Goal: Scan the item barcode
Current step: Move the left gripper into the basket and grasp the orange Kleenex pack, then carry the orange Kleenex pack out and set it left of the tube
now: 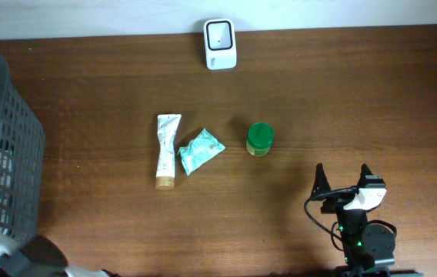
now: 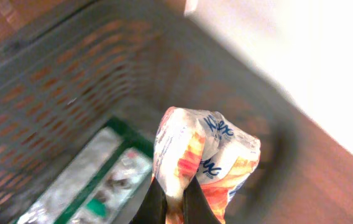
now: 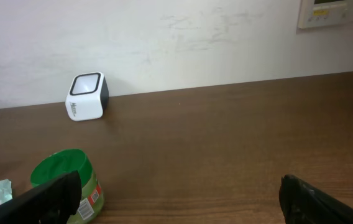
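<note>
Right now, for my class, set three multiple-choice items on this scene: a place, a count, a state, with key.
1. Where is the scanner? A at the table's far edge; B at its near edge; C in the middle.
2. Scanner and basket aside, how many items lie on the table? A one; B three; C five.
3. The left gripper is: A open, empty; B shut on a crinkled packet; C out of view.
Key: 1 A, overhead shows it there. 2 B: tube, teal packet, green-lidded jar. 3 B, its fingers pinch the packet over the basket.
</note>
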Action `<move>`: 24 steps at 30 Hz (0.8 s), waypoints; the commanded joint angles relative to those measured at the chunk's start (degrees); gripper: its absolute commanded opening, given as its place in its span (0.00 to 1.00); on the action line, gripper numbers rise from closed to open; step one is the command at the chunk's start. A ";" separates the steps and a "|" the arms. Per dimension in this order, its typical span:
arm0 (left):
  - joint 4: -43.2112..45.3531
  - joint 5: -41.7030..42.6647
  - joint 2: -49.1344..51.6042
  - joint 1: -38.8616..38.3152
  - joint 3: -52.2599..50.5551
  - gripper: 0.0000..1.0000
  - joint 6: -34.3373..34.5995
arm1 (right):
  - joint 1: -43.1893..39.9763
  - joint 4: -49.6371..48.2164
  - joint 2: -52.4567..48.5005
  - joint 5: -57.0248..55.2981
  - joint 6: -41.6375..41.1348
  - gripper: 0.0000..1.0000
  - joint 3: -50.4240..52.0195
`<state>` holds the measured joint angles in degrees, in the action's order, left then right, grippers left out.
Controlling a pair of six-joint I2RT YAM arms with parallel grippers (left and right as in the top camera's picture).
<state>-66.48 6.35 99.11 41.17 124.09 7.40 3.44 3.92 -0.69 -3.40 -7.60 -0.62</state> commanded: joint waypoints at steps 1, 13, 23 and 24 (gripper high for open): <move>-2.21 4.63 -3.98 -8.26 0.83 0.00 0.92 | 0.31 0.42 0.33 -0.07 -0.35 0.98 0.31; -5.68 4.59 -3.43 -38.32 -6.93 0.00 2.56 | 0.31 0.42 0.33 -0.07 -0.35 0.98 0.31; 0.22 3.10 -0.61 -49.51 -21.97 0.00 5.53 | 0.31 0.42 0.33 -0.07 -0.35 0.98 0.31; 0.28 1.95 -0.59 -49.00 -23.87 0.00 6.47 | 0.31 0.42 0.33 -0.07 -0.35 0.98 0.31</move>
<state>-66.35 10.70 97.56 -8.95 105.34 10.96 3.44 3.90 -0.69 -3.40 -7.57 -0.62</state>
